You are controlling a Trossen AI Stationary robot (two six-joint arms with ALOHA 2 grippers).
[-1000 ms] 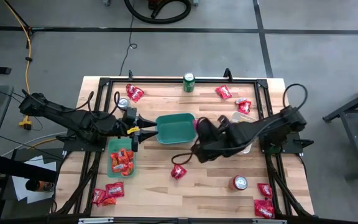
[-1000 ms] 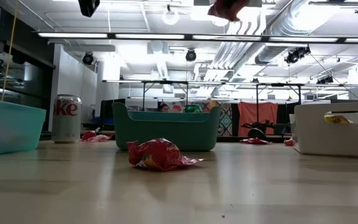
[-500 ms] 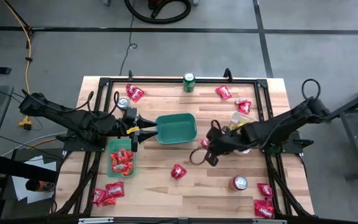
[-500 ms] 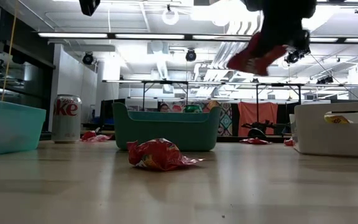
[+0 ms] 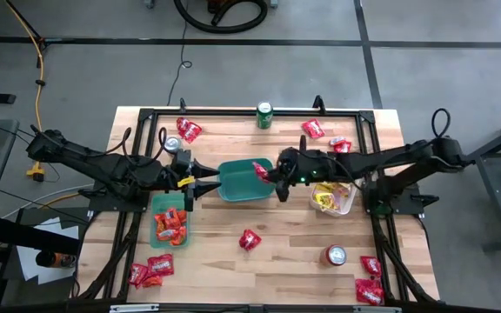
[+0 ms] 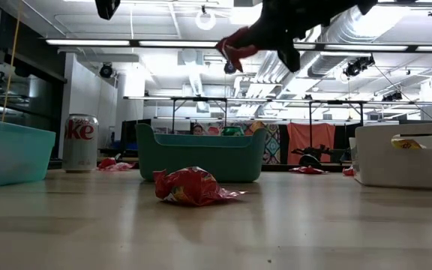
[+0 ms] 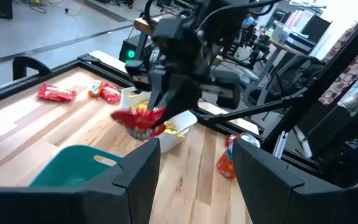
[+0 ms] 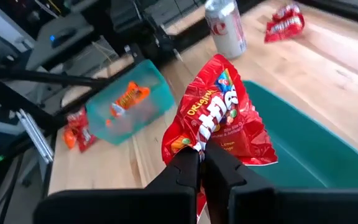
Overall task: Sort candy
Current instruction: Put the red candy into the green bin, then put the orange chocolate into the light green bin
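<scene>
My right gripper (image 5: 272, 170) is shut on a red candy packet (image 5: 260, 169) and hovers over the right end of the dark green bin (image 5: 237, 184). In the low view the red candy packet (image 6: 235, 45) hangs high above the dark green bin (image 6: 201, 156). My left gripper (image 5: 195, 183) waits open just left of that bin. Another red packet (image 5: 249, 240) lies flat on the wood nearer the front. Orange packets fill the light teal bin (image 5: 157, 228), and yellow ones sit in the white bin (image 5: 348, 202). My right gripper pinches the red packet by its crumpled lower edge (image 8: 199, 144) between the two fingers (image 8: 185, 167). The packet is lifted clear and fans out beyond the fingertips, above the green bin (image 8: 303, 149).
A green can (image 5: 264, 115) stands at the far edge, a silver-red can (image 5: 173, 144) by my left arm, and another can (image 5: 333, 255) sits near the front right. Red packets lie far left (image 5: 188, 130), far right (image 5: 313, 129), near left (image 5: 150, 269) and near right (image 5: 370, 287).
My right gripper, still shut on the red packet, swung first toward the table's near edge and dipped. It then rose and moved toward the far left as the arm stretched out, ending over the green bin's right end.
</scene>
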